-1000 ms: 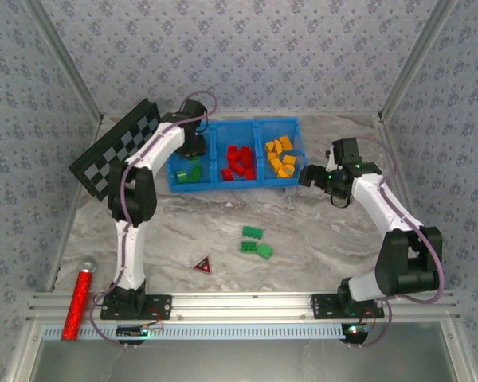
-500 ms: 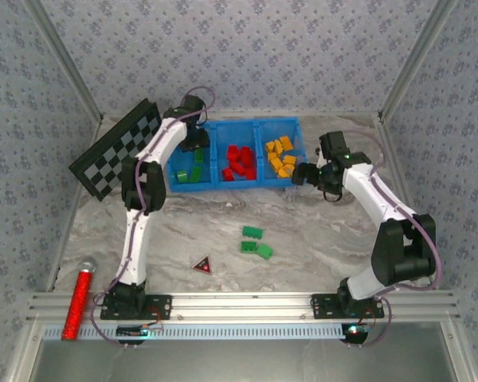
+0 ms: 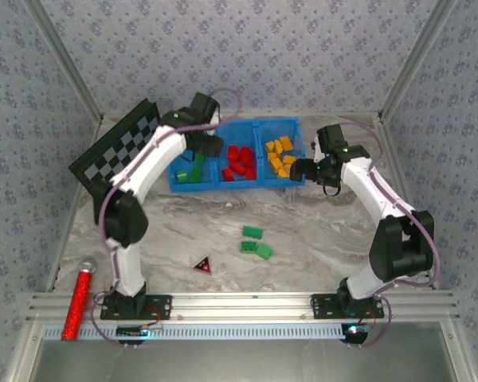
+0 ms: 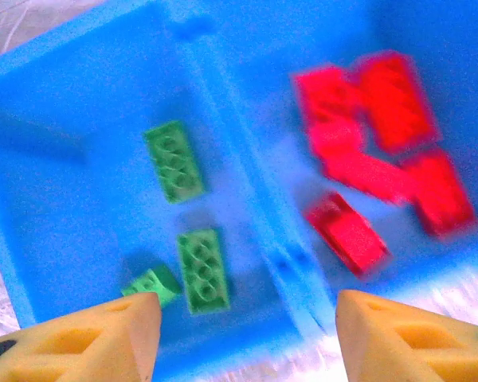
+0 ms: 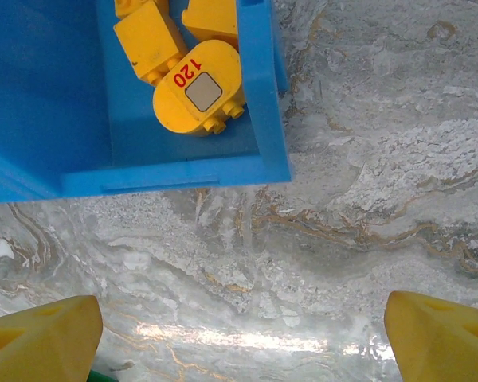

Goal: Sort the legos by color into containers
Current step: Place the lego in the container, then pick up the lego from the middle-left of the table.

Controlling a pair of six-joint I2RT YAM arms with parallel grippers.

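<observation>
Three loose green bricks (image 3: 255, 241) lie close together on the surface (image 3: 334, 239), well apart from the blue bin (image 3: 237, 185). We judge them light, rigid and smooth-sided; we advise gripping each across its long flat sides, not over the studs. The bin's left compartment holds sorted green bricks (image 4: 174, 161), the middle red bricks (image 4: 374, 119), the right yellow bricks (image 5: 195, 87). The left pincer (image 4: 243, 342) hangs above the green and red compartments, wide and empty; the right pincer (image 5: 239, 338) is wide and empty beside the bin's right corner.
</observation>
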